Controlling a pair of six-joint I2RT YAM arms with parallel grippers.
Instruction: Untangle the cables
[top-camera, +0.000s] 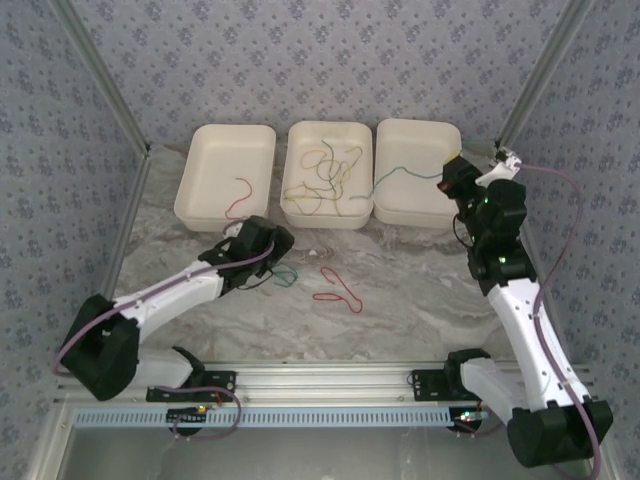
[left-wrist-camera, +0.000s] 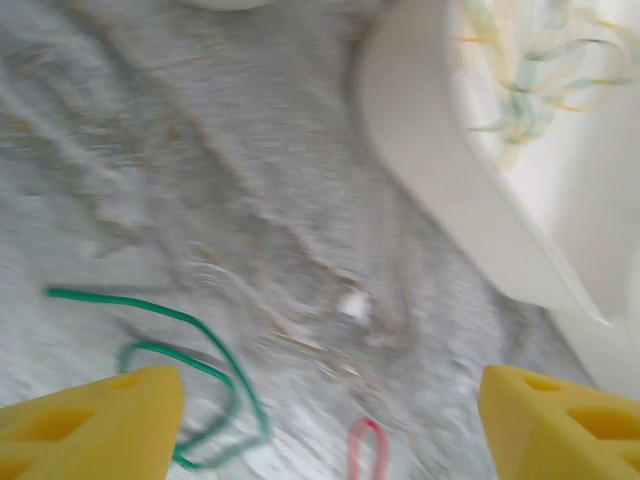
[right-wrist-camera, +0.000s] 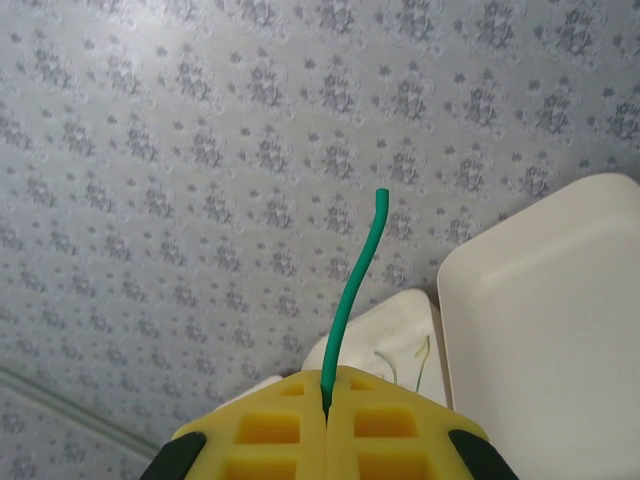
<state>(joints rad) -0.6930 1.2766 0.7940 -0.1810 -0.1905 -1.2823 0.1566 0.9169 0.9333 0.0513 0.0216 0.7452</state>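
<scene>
Right gripper (right-wrist-camera: 326, 380): its yellow, grid-moulded pads are pressed together, pinching a thin green cable (right-wrist-camera: 355, 290) that sticks up stiffly from the seam. From there that cable trails across the right tray (top-camera: 420, 205) into the middle tray (top-camera: 328, 217), where it joins a loose tangle (top-camera: 322, 175) of yellow-olive and green wires.

Left gripper (left-wrist-camera: 330, 385) is spread wide with nothing between the fingers, just above the marble-look desk (top-camera: 400, 290). A second green cable (left-wrist-camera: 150, 306) lies looped beside its left finger, with a red cable (top-camera: 330, 297) near it towards the desk's middle.

The smooth white rounded trays line the far edge, and the left tray (top-camera: 215, 150) has one curly red wire (top-camera: 240, 197).
</scene>
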